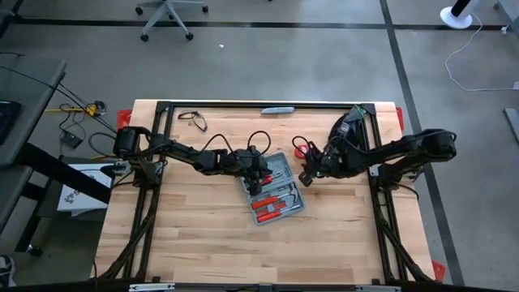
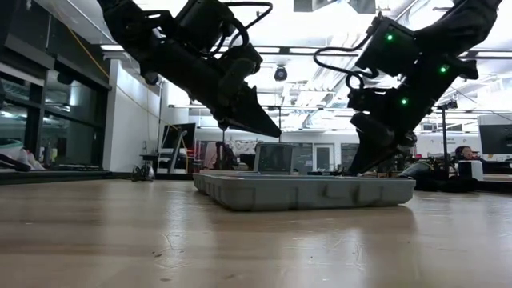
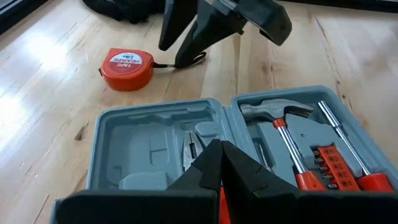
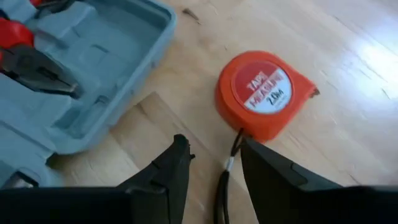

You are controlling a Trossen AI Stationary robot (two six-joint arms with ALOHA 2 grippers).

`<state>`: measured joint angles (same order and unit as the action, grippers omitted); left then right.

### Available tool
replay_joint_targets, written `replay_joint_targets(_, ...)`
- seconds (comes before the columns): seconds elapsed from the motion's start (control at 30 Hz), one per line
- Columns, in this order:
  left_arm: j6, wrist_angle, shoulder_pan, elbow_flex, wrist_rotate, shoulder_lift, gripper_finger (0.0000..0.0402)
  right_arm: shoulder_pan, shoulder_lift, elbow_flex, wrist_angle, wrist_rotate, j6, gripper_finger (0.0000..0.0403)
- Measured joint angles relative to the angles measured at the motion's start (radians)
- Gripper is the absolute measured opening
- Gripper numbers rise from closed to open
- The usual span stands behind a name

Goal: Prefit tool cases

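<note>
I see the blue-grey hinged plastic tool case (image 1: 274,189) lying open and flat near the middle of the pale wooden worktop (image 1: 203,235), its two halves side by side. In the left wrist view one half holds a hammer with a red grip (image 3: 283,134), a long red-handled driver (image 3: 348,149) and a red block of bits (image 3: 328,163); the other half shows mostly bare moulded recesses. My left gripper (image 1: 261,173) is over the case, its fingers (image 3: 211,168) pressed together to a closed point above the hinge line, with something red showing just below them that I cannot identify. In the right wrist view, red-handled pliers (image 4: 34,65) lie in a recess of the case. My right gripper (image 1: 306,178) sits just off the case's side, jaws spread apart and holding nothing. The round orange tape measure (image 4: 261,93) lies on the worktop just beyond its fingertips, close beside the case but not touching it, and the measure's thin black wrist cord (image 4: 225,171) runs back between the two fingers. From the low view the case rests flat, with both arms reaching down towards it
</note>
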<state>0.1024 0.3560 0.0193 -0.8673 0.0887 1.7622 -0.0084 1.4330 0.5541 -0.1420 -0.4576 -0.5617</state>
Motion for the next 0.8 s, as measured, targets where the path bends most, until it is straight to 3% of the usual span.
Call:
replay_joint_targets(0.43,0.000,0.001,0.000,0.000,0.000,0.000,0.0000,0.027,-0.016,0.000,-0.027,-0.048,-0.153,0.0138)
replay_joint_targets(0.8,-0.001,0.008,0.000,0.000,0.003,0.000,0.0000,-0.019,-0.072,0.000,-0.064,-0.051,-0.153,0.0138)
